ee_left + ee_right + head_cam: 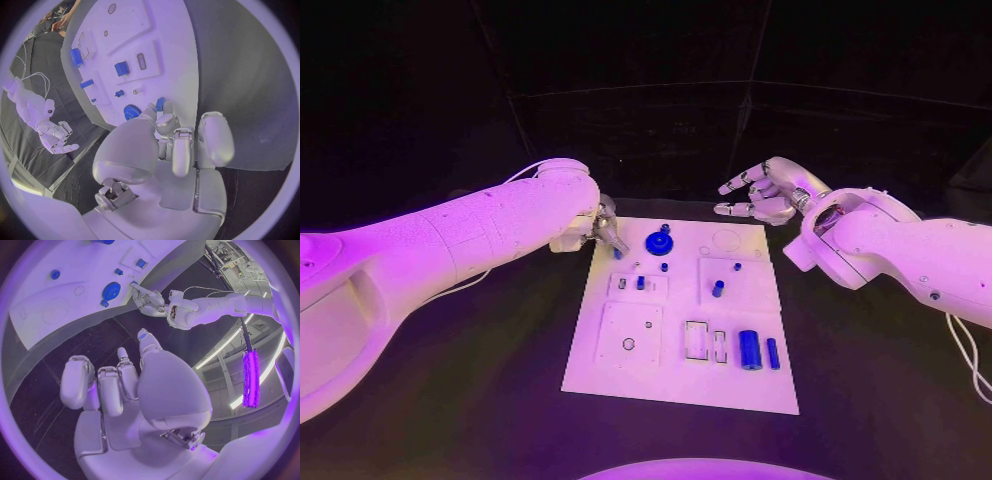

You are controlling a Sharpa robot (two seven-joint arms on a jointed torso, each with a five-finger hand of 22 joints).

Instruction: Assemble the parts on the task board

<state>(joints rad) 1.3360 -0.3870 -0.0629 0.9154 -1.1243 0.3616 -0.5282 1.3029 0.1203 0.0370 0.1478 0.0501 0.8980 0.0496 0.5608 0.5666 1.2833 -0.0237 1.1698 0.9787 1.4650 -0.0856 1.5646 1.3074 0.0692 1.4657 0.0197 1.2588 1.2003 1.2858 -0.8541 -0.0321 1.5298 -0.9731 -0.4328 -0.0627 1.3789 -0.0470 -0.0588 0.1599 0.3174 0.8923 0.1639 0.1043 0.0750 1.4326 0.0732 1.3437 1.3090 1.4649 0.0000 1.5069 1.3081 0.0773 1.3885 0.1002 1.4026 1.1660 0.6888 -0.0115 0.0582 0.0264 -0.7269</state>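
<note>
The white task board point(678, 375) lies in the middle of the black table. My left hand point(596, 230) hangs over the board's far left corner, fingers curled in. Its fingertips pinch a small blue part point(160, 103), the same part point(617, 253) seen in the head view. A blue gear point(659, 243) stands on the board just right of that hand; the left wrist view has this gear point(131, 111) close by the fingertips. My right hand point(764, 192) hovers beyond the board's far right corner with its fingers curled in and nothing in them.
Several small blue pegs point(717, 289) stand in the board's middle. Two blue cylinders point(750, 349) lie near its front right, beside a rectangular slot point(695, 340). Black table point(473, 400) runs all round the board.
</note>
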